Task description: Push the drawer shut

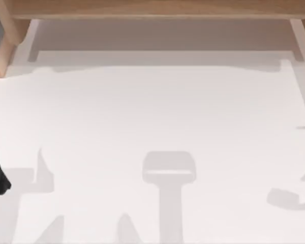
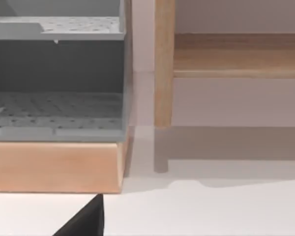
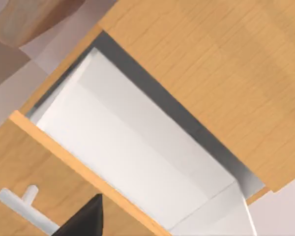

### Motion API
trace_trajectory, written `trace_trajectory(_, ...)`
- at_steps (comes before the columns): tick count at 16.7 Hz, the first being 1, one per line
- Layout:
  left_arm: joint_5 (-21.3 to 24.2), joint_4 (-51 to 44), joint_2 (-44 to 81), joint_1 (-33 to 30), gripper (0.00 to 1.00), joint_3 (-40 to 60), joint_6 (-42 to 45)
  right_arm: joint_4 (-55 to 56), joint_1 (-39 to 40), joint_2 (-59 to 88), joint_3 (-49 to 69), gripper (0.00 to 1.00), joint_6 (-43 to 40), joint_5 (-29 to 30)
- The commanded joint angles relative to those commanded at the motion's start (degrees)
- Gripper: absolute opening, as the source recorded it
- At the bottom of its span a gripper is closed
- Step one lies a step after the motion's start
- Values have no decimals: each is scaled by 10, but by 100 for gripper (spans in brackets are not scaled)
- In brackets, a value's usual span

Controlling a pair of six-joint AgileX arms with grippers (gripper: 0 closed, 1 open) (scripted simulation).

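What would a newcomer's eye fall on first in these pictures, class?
First, the open light-wood drawer with a white inside, seen from the right wrist, its pale bar handle on the front panel. Next, the grey perforated shelving in a wooden frame, seen from the left wrist, above the white table.

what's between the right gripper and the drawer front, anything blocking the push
Nothing visible. In the right wrist view the drawer is pulled out of the wooden cabinet, its white inside bare, and the right gripper sits close by the drawer front near the handle.

Drawer (image 3: 64,162): matt light wood, smooth white inside; handle (image 3: 19,206) white; table (image 1: 152,117) matt white.
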Motion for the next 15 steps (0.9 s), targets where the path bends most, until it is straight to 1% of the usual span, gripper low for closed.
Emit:
trace_trajectory(5,0,0,0,0,100,0,0,139,-45,138,10,100,-222,-42)
trace_trajectory(9,0,0,0,0,100,0,0,226,-73,225,25,100,-359,-69)
trace_trajectory(12,0,0,0,0,100,0,0,266,-86,265,34,100,-421,-80)
trace_trajectory(15,0,0,0,0,100,0,0,276,-89,275,36,100,-437,-83)
